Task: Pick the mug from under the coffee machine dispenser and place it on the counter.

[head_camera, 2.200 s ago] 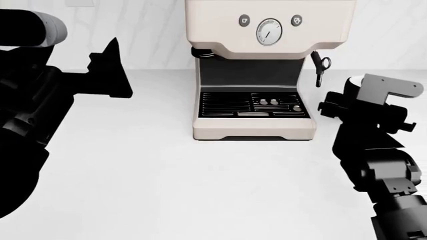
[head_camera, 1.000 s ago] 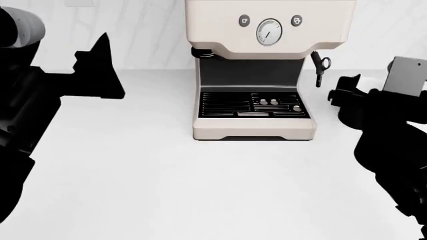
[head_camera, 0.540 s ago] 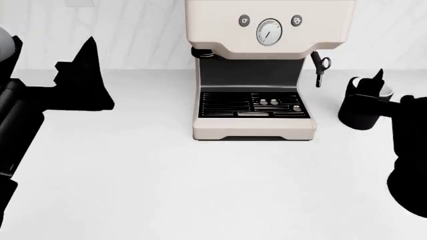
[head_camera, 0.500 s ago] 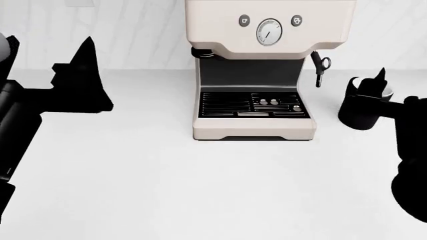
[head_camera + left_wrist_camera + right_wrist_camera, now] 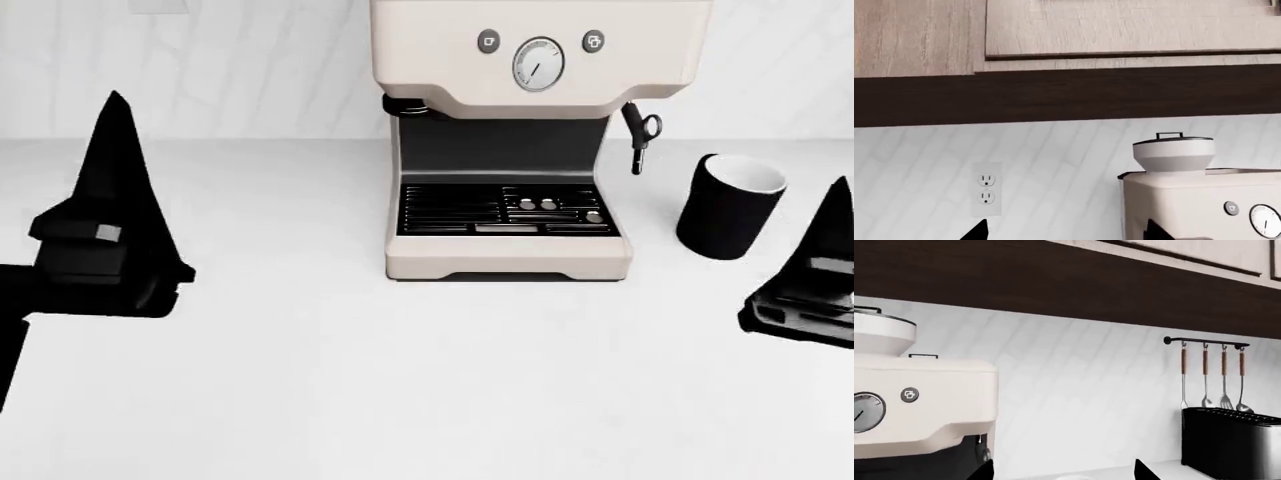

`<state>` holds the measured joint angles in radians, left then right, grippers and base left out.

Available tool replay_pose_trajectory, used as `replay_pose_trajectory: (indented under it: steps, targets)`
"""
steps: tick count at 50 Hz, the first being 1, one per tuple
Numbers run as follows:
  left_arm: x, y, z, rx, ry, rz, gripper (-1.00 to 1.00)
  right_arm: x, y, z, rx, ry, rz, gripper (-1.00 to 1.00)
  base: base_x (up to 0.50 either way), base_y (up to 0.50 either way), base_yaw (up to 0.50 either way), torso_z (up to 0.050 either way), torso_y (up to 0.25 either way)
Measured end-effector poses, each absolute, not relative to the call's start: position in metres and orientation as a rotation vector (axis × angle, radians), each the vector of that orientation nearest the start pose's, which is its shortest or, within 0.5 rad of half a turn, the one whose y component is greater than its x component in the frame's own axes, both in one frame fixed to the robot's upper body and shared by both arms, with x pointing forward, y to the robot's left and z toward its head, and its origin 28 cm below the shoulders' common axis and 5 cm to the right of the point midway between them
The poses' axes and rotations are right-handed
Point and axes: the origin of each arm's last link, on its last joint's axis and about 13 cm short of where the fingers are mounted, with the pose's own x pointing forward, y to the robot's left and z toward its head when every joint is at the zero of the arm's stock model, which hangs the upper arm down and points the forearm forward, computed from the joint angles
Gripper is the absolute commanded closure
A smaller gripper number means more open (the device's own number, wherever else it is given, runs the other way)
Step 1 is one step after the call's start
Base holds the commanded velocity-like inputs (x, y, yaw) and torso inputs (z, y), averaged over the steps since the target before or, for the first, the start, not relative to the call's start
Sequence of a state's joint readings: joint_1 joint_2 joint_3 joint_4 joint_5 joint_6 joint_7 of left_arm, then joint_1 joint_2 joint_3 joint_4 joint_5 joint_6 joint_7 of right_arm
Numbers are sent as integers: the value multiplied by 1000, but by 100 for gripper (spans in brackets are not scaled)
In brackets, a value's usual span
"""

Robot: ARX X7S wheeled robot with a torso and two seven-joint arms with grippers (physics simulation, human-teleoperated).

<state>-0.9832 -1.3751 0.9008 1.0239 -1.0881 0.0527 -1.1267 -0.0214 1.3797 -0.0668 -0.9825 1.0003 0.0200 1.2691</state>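
The black mug [image 5: 727,205] with a white inside stands upright on the white counter [image 5: 400,380], just right of the cream coffee machine [image 5: 514,140]. The machine's black drip tray [image 5: 507,210] is bare. My right gripper [image 5: 827,240] is open and empty, apart from the mug, at its front right. My left gripper [image 5: 114,150] is open and empty, far left of the machine. In the left wrist view the left gripper [image 5: 1066,232] shows two spread tips with only wall between them. The right wrist view shows the right gripper [image 5: 1062,472] the same way.
A steam wand [image 5: 641,135] hangs at the machine's right side, close to the mug. A black and silver toaster [image 5: 1231,445] stands to the right, under a rail of hanging utensils [image 5: 1207,344]. A wall outlet [image 5: 986,189] is left of the machine [image 5: 1201,205].
My right gripper has let go of the mug and drawn back to the front right; the mug now stands alone and fully in view. My left arm has dropped lower and nearer.
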Motion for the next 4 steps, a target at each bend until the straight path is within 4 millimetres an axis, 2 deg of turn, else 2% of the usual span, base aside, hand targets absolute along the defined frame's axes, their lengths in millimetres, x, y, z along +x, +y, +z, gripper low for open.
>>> replay_pose_trajectory:
  steps: [4]
  targets:
    - [131,247,257,29,-569,-33,-100,127,-156,229,-78,-430,-275,-100,0,0,0,0,0]
